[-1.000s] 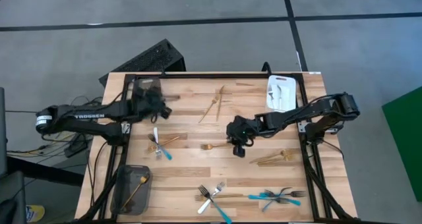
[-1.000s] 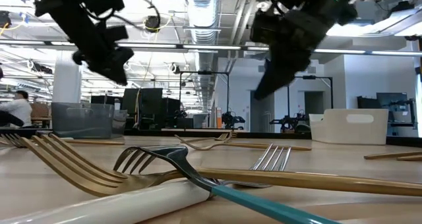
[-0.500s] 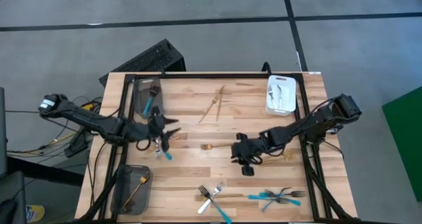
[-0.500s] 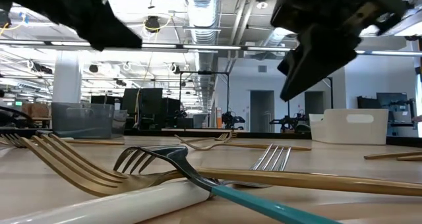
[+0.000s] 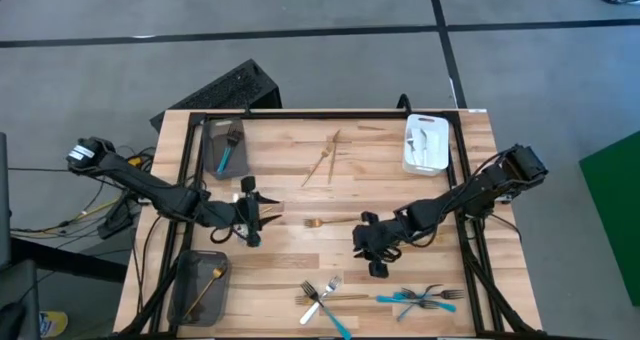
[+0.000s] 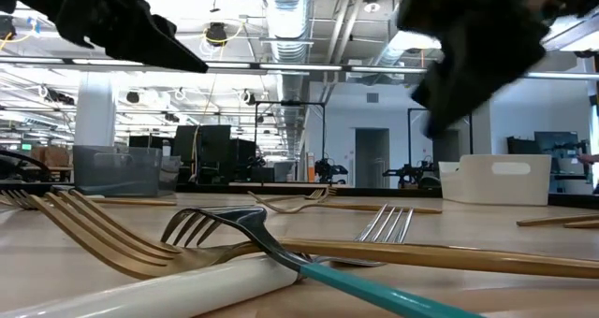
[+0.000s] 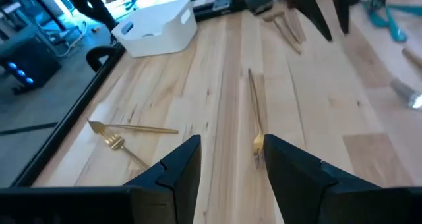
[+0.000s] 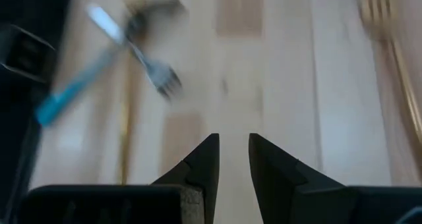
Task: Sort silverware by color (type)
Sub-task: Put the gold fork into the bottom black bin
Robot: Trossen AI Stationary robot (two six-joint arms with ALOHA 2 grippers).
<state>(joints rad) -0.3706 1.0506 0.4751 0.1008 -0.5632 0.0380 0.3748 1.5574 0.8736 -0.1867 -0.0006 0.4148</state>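
Observation:
Silverware lies scattered on the wooden table: two gold forks [image 5: 322,160] near the far edge, one gold fork [image 5: 325,222] in the middle, a mixed pile [image 5: 322,300] at the near edge, and a pile of turquoise-handled forks [image 5: 420,298] beside it. My left gripper [image 5: 250,212] is open, over the left-hand pile, which it mostly hides. In its wrist view the middle gold fork [image 7: 254,112] lies ahead of the open fingers. My right gripper [image 5: 375,252] is open above bare wood, with the near pile [image 8: 132,46] ahead of it.
A grey tray [image 5: 208,130] at the far left holds a turquoise-handled utensil [image 5: 227,155]. A second grey tray [image 5: 185,280] at the near left holds a gold fork. The white tray [image 5: 412,160] at the far right holds silver pieces. More gold pieces [image 5: 432,238] lie under the right arm.
My left gripper has moved from over the far-left grey tray toward the near edge and right, to over the left pile; a turquoise-handled utensil now shows in that tray. My right gripper has moved from the table's middle toward the near edge.

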